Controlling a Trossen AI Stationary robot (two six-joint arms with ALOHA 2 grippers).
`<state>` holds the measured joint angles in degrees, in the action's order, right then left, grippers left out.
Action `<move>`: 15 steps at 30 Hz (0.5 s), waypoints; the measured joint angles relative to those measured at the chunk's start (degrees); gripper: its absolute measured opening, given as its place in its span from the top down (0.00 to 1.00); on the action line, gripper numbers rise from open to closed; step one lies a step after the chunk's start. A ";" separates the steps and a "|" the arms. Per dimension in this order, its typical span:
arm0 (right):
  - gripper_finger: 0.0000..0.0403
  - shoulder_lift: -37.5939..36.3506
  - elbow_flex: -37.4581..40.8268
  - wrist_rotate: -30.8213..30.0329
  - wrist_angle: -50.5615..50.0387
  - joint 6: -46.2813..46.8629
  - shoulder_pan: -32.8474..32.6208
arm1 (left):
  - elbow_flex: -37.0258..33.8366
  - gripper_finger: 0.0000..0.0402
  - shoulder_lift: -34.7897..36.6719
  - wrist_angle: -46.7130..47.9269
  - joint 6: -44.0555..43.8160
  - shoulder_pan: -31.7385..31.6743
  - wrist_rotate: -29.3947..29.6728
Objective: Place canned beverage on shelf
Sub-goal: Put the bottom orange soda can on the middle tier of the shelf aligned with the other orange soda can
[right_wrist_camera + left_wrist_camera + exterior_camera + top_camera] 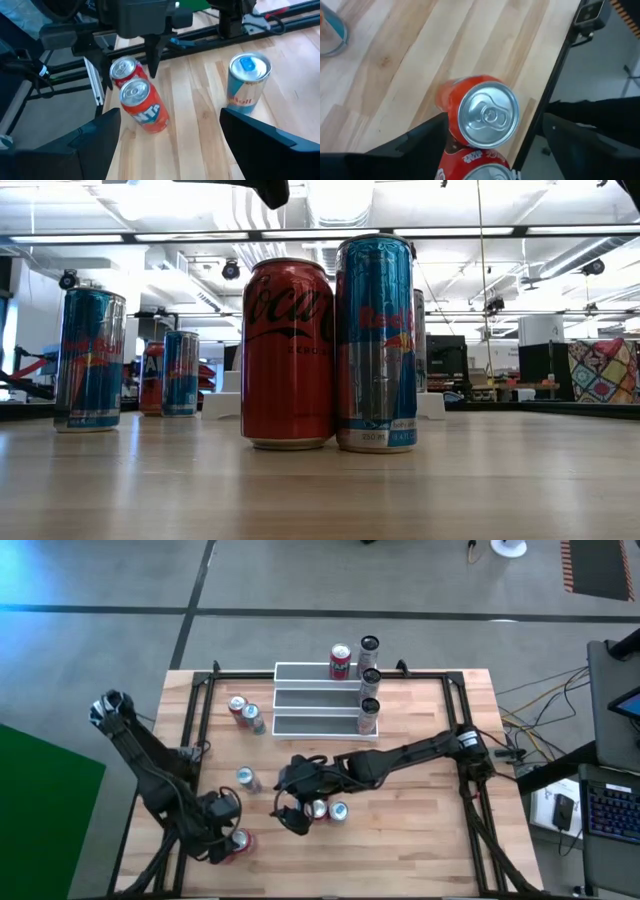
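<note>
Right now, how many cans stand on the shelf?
4: red can and dark can on the back step, middle can on the middle step, front can on the front step.

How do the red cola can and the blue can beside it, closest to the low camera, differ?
The red cola can is wider and shorter; the blue can is slimmer and stands taller. The cola can is red with dark script; the blue can is blue and silver with red lettering. Both stand upright, side by side on the wooden table.
</note>
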<state>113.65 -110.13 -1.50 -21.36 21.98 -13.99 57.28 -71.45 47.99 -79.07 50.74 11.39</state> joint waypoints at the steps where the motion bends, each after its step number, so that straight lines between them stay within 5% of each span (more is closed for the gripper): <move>1: 0.18 -0.16 0.00 0.00 -0.67 0.01 -0.22 | 0.00 0.21 -0.35 -0.02 0.00 0.00 -0.19; 9: 0.18 -0.70 0.02 -0.66 -6.44 0.07 -0.73 | 0.00 0.04 -3.41 0.01 2.38 -0.03 -0.32; 15: 0.18 -0.70 0.02 -0.79 -6.42 -0.09 -0.73 | 0.00 0.02 -6.33 0.02 2.45 -0.04 -0.32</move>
<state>112.95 -110.10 -2.29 -27.78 21.89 -14.72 57.28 -77.78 48.01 -76.62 50.70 11.07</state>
